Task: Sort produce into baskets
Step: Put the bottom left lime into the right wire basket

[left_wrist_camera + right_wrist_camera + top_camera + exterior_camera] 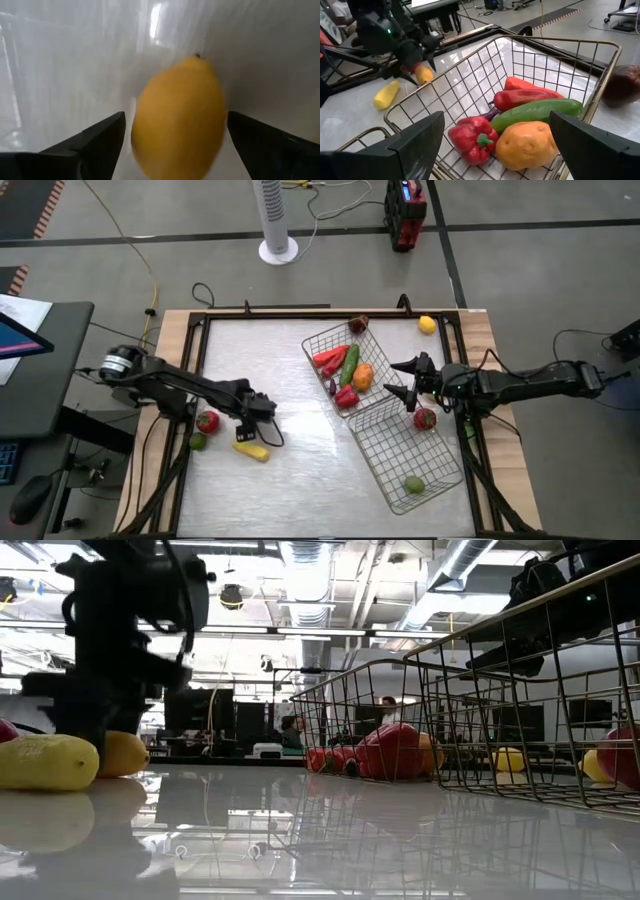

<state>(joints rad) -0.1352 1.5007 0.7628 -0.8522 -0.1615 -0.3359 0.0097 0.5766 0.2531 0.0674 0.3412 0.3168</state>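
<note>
While seen from above, fills well under half of the frame: white table (290, 490). Bears two wire-mesh baskets, set corner to corner right of centre.

Far basket (312, 340): holds a green cucumber (349, 365), long red peppers (330, 358), an orange lumpy piece (363, 377) and a red bell pepper (346, 396), all crowded together. Dark reddish piece (358, 325) just outside its far corner.

Near basket (400, 450): mostly bare mesh, with a green lime (414, 484) toward its near end. Red round piece (425, 418) at its right rim; inside or outside, cannot tell.

Left gripper (260, 420): low over the table's left half, fingers spread wide, straddling a lemon (180, 117) that lies on the tabletop. Shows a gap on each side of the fruit in the left wrist view.

Right gripper (399, 380): reaches in from the right, above the far basket's right edge, fingers wide apart and holding nothing.

Loose on the table: yellow elongated piece (252, 450) just beside the left gripper, red tomato (207, 421) and a second green lime (197, 442) near the left edge, second lemon (427, 325) at the far right corner.
</note>
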